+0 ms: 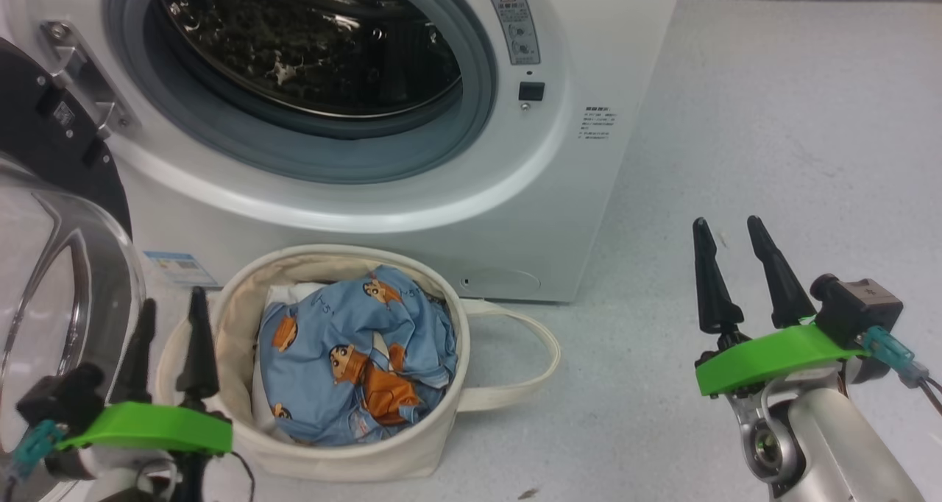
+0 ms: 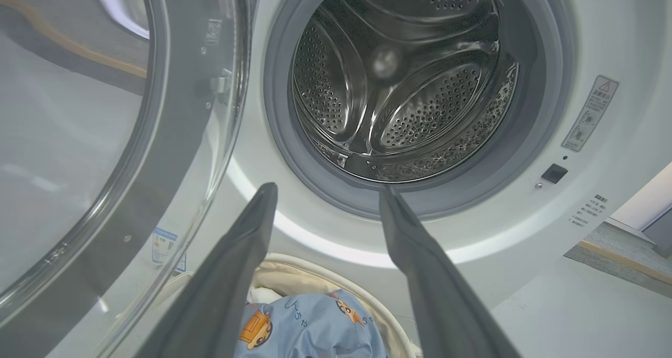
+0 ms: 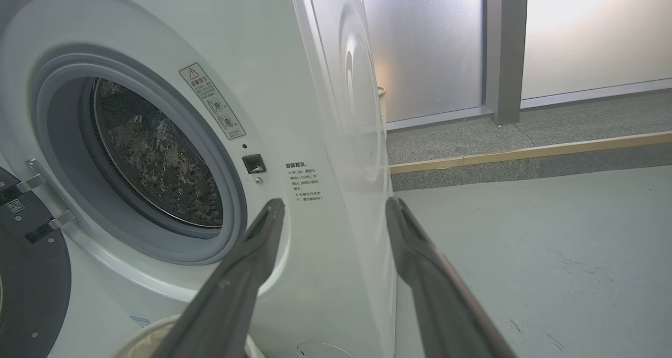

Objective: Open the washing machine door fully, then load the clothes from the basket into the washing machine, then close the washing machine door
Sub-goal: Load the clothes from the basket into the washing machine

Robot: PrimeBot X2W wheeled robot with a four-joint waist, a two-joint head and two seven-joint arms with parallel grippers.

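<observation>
The washing machine (image 1: 456, 215) stands in front of me with its steel drum (image 2: 399, 74) bare inside. Its door (image 1: 51, 266) is swung open to the left, black rim and clear glass bowl facing me. The cream basket (image 1: 243, 325) sits on the floor against the machine, with the light blue cartoon-print clothes (image 1: 353, 355) heaped in it. My left gripper (image 1: 173, 303) hovers open just left of the basket, beside the door glass. Off to the right, over bare floor, my right gripper (image 1: 728, 226) is open and holds nothing.
A white cloth lies under the clothes in the basket. One looped handle (image 1: 530, 355) sticks out to the right. Pale grey floor (image 1: 773, 119) stretches right of the machine. A raised kerb with a wooden strip (image 3: 525, 153) and frosted panels stand behind.
</observation>
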